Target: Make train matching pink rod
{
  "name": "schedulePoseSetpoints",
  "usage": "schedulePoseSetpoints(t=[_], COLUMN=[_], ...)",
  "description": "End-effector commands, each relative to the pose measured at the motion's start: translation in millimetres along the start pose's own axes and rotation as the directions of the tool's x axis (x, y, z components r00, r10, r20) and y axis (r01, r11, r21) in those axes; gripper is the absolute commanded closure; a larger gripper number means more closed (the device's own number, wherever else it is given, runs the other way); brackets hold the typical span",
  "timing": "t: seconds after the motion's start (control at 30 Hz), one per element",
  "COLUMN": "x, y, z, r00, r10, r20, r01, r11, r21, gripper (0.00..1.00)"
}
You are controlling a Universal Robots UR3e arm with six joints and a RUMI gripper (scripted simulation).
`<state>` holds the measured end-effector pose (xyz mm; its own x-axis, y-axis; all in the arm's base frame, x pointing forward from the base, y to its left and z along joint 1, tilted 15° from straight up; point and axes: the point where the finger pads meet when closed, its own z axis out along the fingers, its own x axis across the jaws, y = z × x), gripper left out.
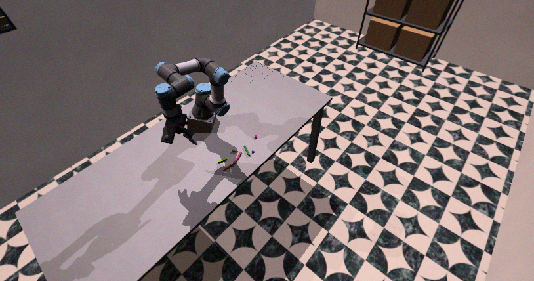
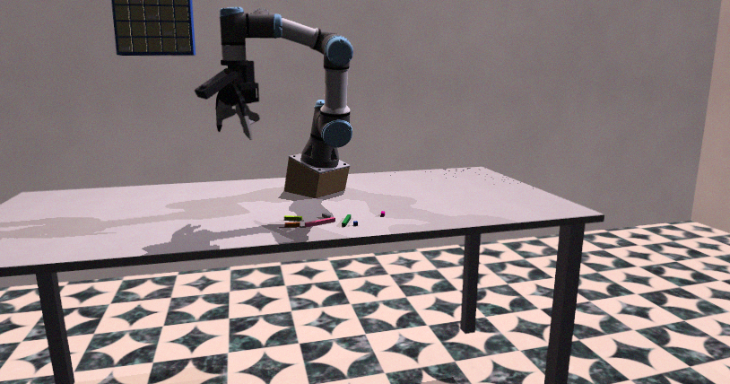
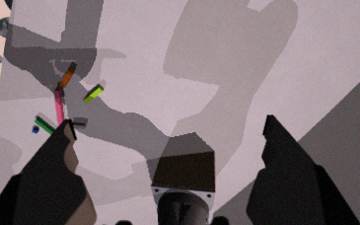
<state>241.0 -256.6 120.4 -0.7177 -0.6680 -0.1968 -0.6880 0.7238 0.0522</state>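
My gripper (image 1: 181, 142) (image 2: 234, 133) (image 3: 171, 118) is open and empty, high above the table, left of the rods in the top and exterior views. The pink rod (image 1: 237, 158) (image 2: 319, 222) (image 3: 59, 106) lies flat; one end is very near the orange rod (image 1: 227, 167) (image 2: 291, 224) (image 3: 67, 76), touching or not I cannot tell. The lime rod (image 1: 222, 160) (image 2: 292, 218) (image 3: 94, 94) lies apart beside them. The grey rod (image 1: 234, 151) (image 2: 326, 215) (image 3: 80, 124) lies in shadow beside pink. The green rod (image 1: 246, 150) (image 2: 346, 220) (image 3: 44, 124) lies near the small blue rod (image 1: 252, 151) (image 2: 355, 222) (image 3: 35, 129).
The magenta rod (image 1: 255, 136) (image 2: 382, 213) lies apart at the right of the group, outside the wrist view. The arm's base block (image 1: 201, 125) (image 2: 316, 178) (image 3: 184, 172) stands behind the rods. The table's front edge (image 2: 326, 242) runs close in front of them.
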Motion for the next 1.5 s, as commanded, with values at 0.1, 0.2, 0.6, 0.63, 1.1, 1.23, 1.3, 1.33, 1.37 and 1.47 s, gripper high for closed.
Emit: schedulePoseSetpoints(t=[0.1,0.2,0.6,0.63,1.1,1.23,1.3,1.33,1.37,1.47], x=[0.2,0.2,0.2,0.2,-4.6,-8.6,-11.2,-12.6,-14.2,-19.4], y=[-0.4,-0.4,-0.4,-0.4,0.1,0.6,1.0,1.3,1.6,2.6], z=[-0.7,-0.7,-0.7,-0.7,1.5,3.4,4.6,5.3,6.1,8.6], r00=[1.0,1.0,1.0,1.0,0.998,0.994,0.99,0.987,0.984,0.97], r10=[0.0,0.0,0.0,-0.001,-0.057,-0.108,-0.14,-0.159,-0.178,-0.245], r20=[-0.001,-0.001,-0.001,-0.001,-0.001,-0.001,-0.001,-0.001,-0.001,-0.002], r01=[0.0,0.0,0.0,0.001,0.057,0.108,0.14,0.159,0.178,0.245], r11=[1.0,1.0,1.0,1.0,0.998,0.994,0.99,0.987,0.984,0.97], r21=[0.002,0.002,0.002,0.002,0.004,0.005,0.006,0.006,0.006,0.007], gripper=[0.0,0.0,0.0,0.0,0.0,0.0,0.0,0.0,0.0,0.0])
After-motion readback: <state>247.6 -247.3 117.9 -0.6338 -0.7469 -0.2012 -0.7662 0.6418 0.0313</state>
